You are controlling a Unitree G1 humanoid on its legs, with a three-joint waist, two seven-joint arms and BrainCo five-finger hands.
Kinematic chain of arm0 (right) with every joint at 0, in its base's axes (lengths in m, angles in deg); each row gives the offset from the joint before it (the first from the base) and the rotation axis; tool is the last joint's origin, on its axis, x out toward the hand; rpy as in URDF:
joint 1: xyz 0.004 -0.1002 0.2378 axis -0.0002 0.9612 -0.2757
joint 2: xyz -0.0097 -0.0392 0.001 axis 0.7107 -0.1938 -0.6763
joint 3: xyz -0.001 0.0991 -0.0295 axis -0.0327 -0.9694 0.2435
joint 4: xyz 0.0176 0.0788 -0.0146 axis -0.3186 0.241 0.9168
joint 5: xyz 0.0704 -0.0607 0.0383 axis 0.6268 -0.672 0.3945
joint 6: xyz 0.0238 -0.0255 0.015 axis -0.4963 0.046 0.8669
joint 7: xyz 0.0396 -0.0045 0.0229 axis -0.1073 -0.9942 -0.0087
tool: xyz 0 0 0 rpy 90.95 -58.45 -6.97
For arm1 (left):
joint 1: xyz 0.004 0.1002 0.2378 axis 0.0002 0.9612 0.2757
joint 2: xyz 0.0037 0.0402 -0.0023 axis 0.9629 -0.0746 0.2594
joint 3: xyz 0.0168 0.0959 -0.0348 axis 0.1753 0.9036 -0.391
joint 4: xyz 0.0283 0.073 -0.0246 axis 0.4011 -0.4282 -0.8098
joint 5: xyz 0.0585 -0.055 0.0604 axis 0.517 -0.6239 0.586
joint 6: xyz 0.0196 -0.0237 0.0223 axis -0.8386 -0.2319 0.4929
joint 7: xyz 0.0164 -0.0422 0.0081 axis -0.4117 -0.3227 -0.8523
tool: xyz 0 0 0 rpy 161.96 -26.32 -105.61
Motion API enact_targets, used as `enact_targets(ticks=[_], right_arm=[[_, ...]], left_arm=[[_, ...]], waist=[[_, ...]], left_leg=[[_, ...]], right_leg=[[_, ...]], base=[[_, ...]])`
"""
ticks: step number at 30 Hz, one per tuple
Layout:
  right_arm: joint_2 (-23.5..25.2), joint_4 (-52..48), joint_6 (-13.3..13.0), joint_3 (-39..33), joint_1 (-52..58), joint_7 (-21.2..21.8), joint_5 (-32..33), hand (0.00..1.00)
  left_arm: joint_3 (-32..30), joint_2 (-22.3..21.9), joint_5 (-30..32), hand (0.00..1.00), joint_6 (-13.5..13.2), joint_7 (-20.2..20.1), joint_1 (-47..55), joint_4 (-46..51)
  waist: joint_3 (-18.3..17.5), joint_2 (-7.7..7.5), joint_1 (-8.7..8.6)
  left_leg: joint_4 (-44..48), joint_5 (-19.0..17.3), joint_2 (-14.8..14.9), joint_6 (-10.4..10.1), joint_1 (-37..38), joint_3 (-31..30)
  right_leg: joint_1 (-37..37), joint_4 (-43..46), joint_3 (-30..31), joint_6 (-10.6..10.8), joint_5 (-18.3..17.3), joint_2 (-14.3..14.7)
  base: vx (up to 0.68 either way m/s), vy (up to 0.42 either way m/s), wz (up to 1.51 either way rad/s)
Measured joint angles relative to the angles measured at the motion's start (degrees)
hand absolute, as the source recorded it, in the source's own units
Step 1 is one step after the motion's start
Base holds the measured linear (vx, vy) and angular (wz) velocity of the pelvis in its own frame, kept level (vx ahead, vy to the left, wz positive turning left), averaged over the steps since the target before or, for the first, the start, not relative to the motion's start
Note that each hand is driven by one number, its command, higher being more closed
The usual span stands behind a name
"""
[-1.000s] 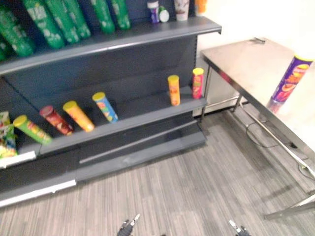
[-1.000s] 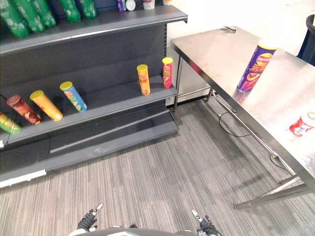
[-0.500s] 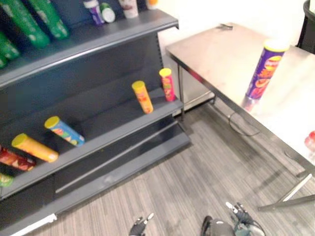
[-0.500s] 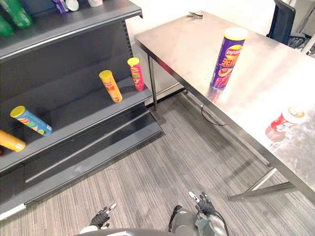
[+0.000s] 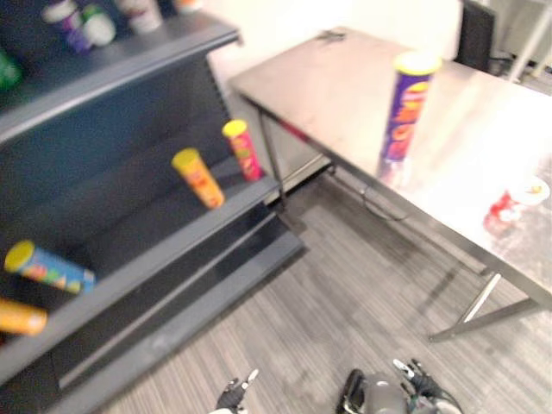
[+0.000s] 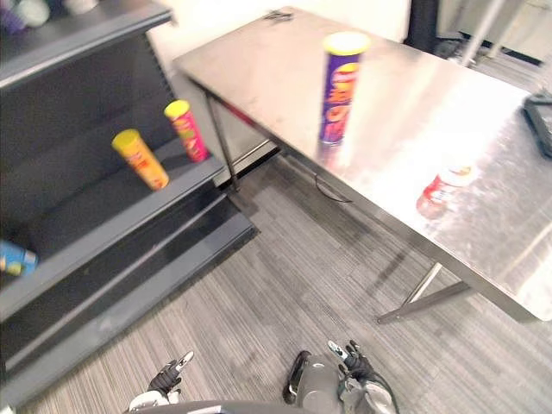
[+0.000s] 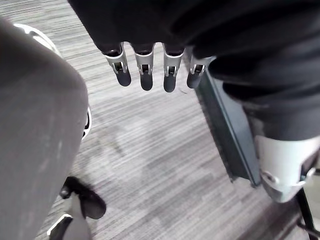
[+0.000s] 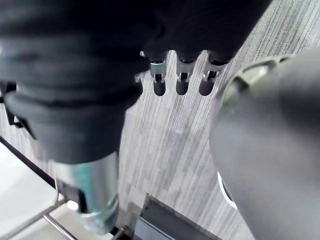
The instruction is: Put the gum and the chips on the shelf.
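Left hand (image 7: pixel 145 70) and right hand (image 8: pixel 181 80) hang low, fingers straight, both empty. The chips can (image 6: pixel 342 86) stands upright on the counter (image 6: pixel 259 69), with the gum (image 6: pixel 440 191) further along, apart. Recommendation: face the counter squarely, grip the can mid-body, and carry it upright to the shelf (image 6: pixel 103 233).

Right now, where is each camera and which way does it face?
Left eye view: on the head, facing down at the steel table, tall purple yellow-lidded chip can, small red gum tub and dark grey shelf; left robot hand and right robot hand at the bottom edge.
Right eye view: beside it, same aim and hands.
Left wrist view: on the left wrist, looking past its straight fingers at grey striped carpet.
Right wrist view: on the right wrist, likewise.
Shared: both eye views, one scene; both wrist views, carpet.
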Motion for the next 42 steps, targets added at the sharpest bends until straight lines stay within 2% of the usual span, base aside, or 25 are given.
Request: enact_targets(ticks=[1, 2, 3, 5, 6, 7, 10, 11, 12, 13, 14, 15, 17, 19, 21, 24, 26, 32, 36, 40, 42], right_arm=[[-0.70, 0.27, 0.02, -0.09, 0.22, -0.24, 0.00, 0.00], [-0.87, 0.46, 0.02, -0.20, 0.24, -0.37, -0.01, 0.00], [-1.13, 0.99, -0.04, -0.43, 0.32, -0.52, 0.00, 0.00], [-1.60, 3.71, -0.11, -3.06, 1.81, -1.45, 0.04, 0.00], [-1.67, 4.05, -0.10, -3.24, 1.98, -1.59, 0.04, 0.00], [-1.77, 4.85, 0.01, -4.61, 2.27, -2.09, 0.03, 0.00], [-1.80, 4.81, -0.05, -4.81, 2.16, -2.13, -0.02, 0.00], [-1.82, 4.77, -0.05, -4.83, 2.43, -2.12, -0.09, 0.00], [-1.83, 4.79, -0.01, -4.83, 2.81, -2.12, -0.13, 0.00], [-1.90, 4.78, 0.03, -4.91, 3.58, -2.09, -0.16, 0.00], [-1.33, 5.28, 0.26, -5.76, 3.60, -2.22, -0.15, 0.00], [-0.46, 5.26, 0.32, -5.89, 3.59, -2.08, -0.24, 0.00], [2.56, 6.01, 0.41, -7.35, 3.76, -1.94, -0.78, 0.00], [3.24, 6.96, 0.37, -9.59, 3.86, -2.47, -0.87, 0.00], [3.26, 7.10, 0.31, -11.92, 3.76, -3.27, -0.86, 0.00], [3.33, 8.28, 0.31, -17.22, 3.91, -5.13, -0.91, 0.00], [3.41, 9.03, 0.34, -18.77, 3.90, -5.82, -1.44, 0.00], [3.35, 9.27, 0.37, -29.37, 3.92, -7.40, -3.08, 0.00], [2.65, 9.26, 0.59, -42.20, 3.88, -7.97, -3.07, 0.00], [-3.03, 10.10, 0.76, -58.80, 0.56, -8.94, -1.97, 0.00], [-6.29, 10.09, 0.73, -62.31, -2.02, -9.79, 0.02, 0.00]], left_arm=[[-0.31, -0.16, -0.46, 0.00, -0.10, 0.56, 0.57, 0.28], [-0.59, -0.40, -0.49, 0.00, -0.15, 0.71, 0.58, 0.66], [-0.96, -0.38, -0.51, 0.00, -0.15, 0.77, 0.65, 0.82], [-1.61, -0.15, -1.85, 0.00, -0.87, 0.91, 0.70, 1.58], [-1.65, -0.17, -2.16, 0.00, -0.98, 0.94, 0.78, 1.79], [-2.26, -0.31, -2.65, 0.00, -1.78, 0.97, 1.33, 2.50], [-3.22, -0.31, -2.58, 0.00, -2.10, 1.08, 1.49, 2.43], [-3.21, -0.21, -2.46, 0.00, -2.09, 1.06, 1.49, 2.18], [-3.21, -0.26, -2.44, 0.00, -2.09, 1.07, 1.50, 2.14], [-3.22, -0.62, -2.23, 0.00, -2.06, 1.08, 1.67, 2.02], [-3.80, -0.69, -2.28, 0.00, -2.04, 1.01, 1.87, 2.06], [-3.69, -0.11, -2.02, 0.00, -2.07, 1.04, 1.88, 2.16], [-2.08, 2.64, -0.51, 0.00, -1.68, 1.11, 1.84, 1.37], [-0.29, 2.78, 0.93, 0.00, -1.71, 1.37, 1.32, 1.10], [1.06, 2.78, 2.77, 0.00, -1.69, 1.56, 1.24, 0.90], [4.75, 2.46, 3.57, 0.00, -1.70, 1.54, 0.85, 0.02], [4.86, 2.49, 4.45, 0.00, -1.70, 1.56, 0.75, -0.08], [5.36, 2.52, 5.17, 0.00, -1.70, 1.38, 0.73, -0.19], [5.02, 2.57, 5.18, 0.00, -1.69, 0.57, 0.78, -0.12], [1.86, 2.76, 5.16, 0.00, -1.69, 0.43, 0.84, -0.05], [0.62, 2.80, 5.14, 0.00, -1.68, 0.44, 0.84, -0.01]], waist=[[0.04, 0.61, 0.29], [0.29, 1.11, 0.42], [0.31, 1.12, 0.42], [0.62, 0.53, 1.19], [0.59, 0.41, 1.41], [0.62, 0.07, 1.54], [0.53, -0.16, 1.50], [0.52, -0.16, 1.32], [0.50, -0.13, 1.37], [0.18, 0.48, 1.36], [-0.12, 0.51, 1.52], [-0.57, -0.66, 1.34], [-1.76, -3.64, 0.99], [-2.17, -4.19, 1.33], [-2.91, -3.74, 1.32], [-3.71, -1.86, 1.24], [-3.82, -1.72, 1.26], [-4.29, -2.25, 1.26], [-4.32, -2.57, 1.28], [-4.68, -2.84, 0.71], [-4.83, -3.13, -0.29]], left_leg=[[7.80, 1.17, 1.23, -0.10, -2.93, -4.40], [11.25, -1.84, 0.98, -0.77, -4.98, -7.67], [12.14, -3.19, 0.46, -0.88, -6.17, -8.95], [7.32, -6.01, -0.83, 0.31, -9.78, -11.71], [5.96, -6.02, -0.94, 0.32, -10.10, -11.93], [-3.37, -5.89, -2.27, 0.16, -11.09, -15.45], [-21.29, -3.71, -4.86, -0.39, -11.11, -25.22], [-26.03, -1.82, -5.54, -0.41, -10.94, -27.74], [-28.05, -0.60, -5.77, -0.80, -10.63, -28.04], [-31.69, 2.84, -6.04, -1.10, -9.61, -27.89], [-33.08, 5.64, -6.51, -2.40, -7.93, -26.82], [-33.31, 5.74, -7.39, -2.03, -7.50, -25.43], [-34.99, 4.25, -10.63, -0.03, -5.97, -22.39], [-35.40, 3.26, -12.31, 1.18, -5.24, -20.52], [-36.65, 2.89, -13.56, 1.87, -4.44, -19.23], [-38.15, 2.66, -14.73, 2.33, -3.24, -18.03], [-38.74, 2.68, -14.81, 2.36, -2.74, -18.09], [-42.47, 4.79, -15.14, 2.26, -2.10, -18.16], [-44.48, 6.45, -15.05, 2.04, -2.18, -19.43], [-44.82, 6.44, -15.23, 2.05, -3.08, -19.73], [-44.83, 6.61, -15.33, 2.17, -4.30, -19.92]], right_leg=[[1.47, -1.77, 4.25, -0.20, 0.00, 1.89], [2.83, -3.10, 6.65, -0.51, 0.39, 2.96], [3.70, -3.95, 8.58, -0.40, 0.59, 3.68], [8.83, -7.47, 15.84, 0.42, 1.36, 5.42], [9.11, -7.56, 16.84, 0.49, 1.40, 5.53], [10.25, -8.42, 21.61, 1.11, 1.57, 6.11], [10.45, -9.65, 30.32, 2.58, 1.62, 6.99], [10.43, -9.85, 33.28, 4.02, 1.53, 6.99], [10.37, -9.86, 34.58, 4.80, 1.38, 7.00], [10.32, -9.93, 36.76, 6.49, 0.93, 7.34], [10.57, -9.65, 39.22, 8.17, 0.05, 7.20], [10.54, -10.03, 38.86, 8.87, 0.41, 6.03], [11.82, -15.27, 36.74, 11.75, 2.85, 1.61], [13.06, -18.76, 36.67, 12.96, 4.88, -0.41], [13.50, -20.78, 36.61, 13.25, 6.82, -1.56], [13.70, -22.30, 35.86, 13.87, 8.63, -2.59], [14.14, -22.83, 35.06, 13.96, 8.69, -2.67], [14.21, -25.47, 31.83, 13.99, 8.68, -2.66], [14.37, -26.53, 29.88, 14.09, 8.70, -2.42], [13.84, -26.66, 29.55, 14.16, 8.74, -2.55], [12.90, -26.60, 29.43, 14.41, 8.96, -2.60]], base=[[0.25, 0.058, -1.79], [0.25, 0.082, -1.61], [0.27, 0.082, -1.51], [0.26, 0.076, -1.61], [0.28, 0.169, -1.76], [0.21, 0.191, -1.56], [0.20, 0.301, -1.65], [0.24, 0.398, -1.44], [0.17, 0.291, -1.14], [0.21, 0.416, -1.05], [0.20, 0.408, -0.92], [0.21, 0.429, -0.89], [0.15, 0.282, -0.56], [0.12, 0.245, -0.30], [0.09, 0.195, -0.34], [0.06, 0.113, -0.23], [0.02, -0.007, -0.10], [-0.03, -0.061, 0.00], [-0.04, -0.065, 0.14], [-0.04, -0.030, 0.06], [-0.02, -0.010, 0.06]])
